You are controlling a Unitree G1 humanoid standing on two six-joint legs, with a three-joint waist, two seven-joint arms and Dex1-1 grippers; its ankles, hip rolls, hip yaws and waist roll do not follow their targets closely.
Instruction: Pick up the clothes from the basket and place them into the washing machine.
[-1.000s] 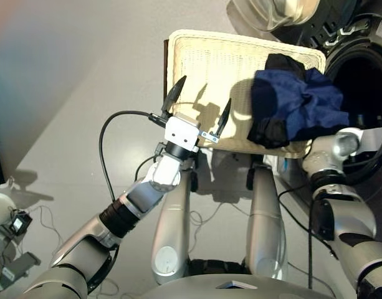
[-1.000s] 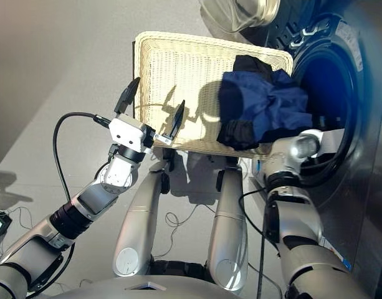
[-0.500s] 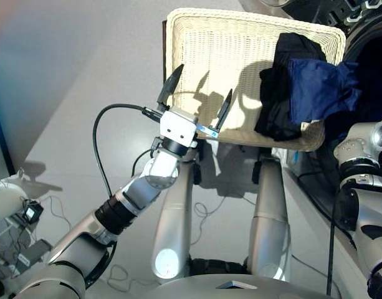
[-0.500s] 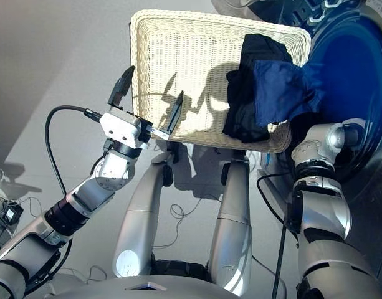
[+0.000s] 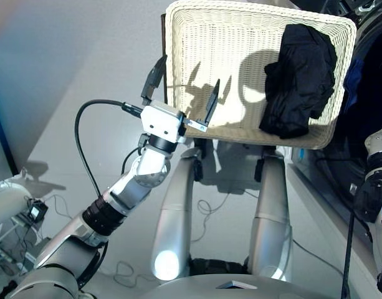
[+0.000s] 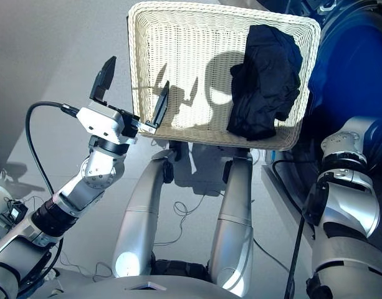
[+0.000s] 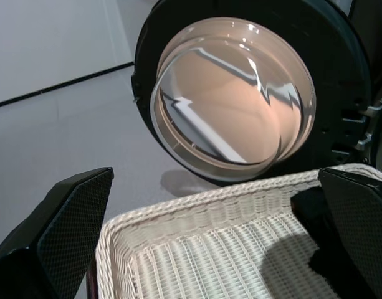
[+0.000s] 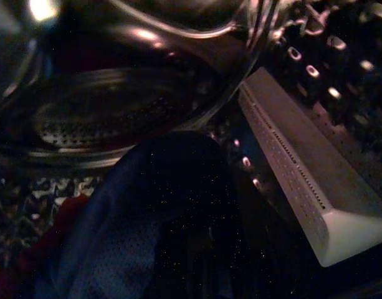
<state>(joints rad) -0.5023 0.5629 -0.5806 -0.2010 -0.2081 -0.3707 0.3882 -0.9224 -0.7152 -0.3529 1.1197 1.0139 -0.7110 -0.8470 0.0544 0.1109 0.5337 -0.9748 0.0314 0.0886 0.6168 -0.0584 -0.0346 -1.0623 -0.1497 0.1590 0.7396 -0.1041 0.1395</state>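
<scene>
- The left gripper (image 5: 182,88) hovered over the near left edge of the basket (image 5: 197,37), its fingers (image 5: 155,75) spread wide and holding nothing.
- The black garment (image 5: 298,80) lay in the basket's right part, well apart from that gripper.
- The right gripper reached inside the washing machine's drum (image 8: 103,112); whether its fingers were spread or pressed together could not be told.
- Navy blue cloth (image 8: 116,249) lay before it, with red fabric (image 8: 47,233) beside it.
- The round glass door (image 7: 231,103) stood open beyond the basket.
</scene>
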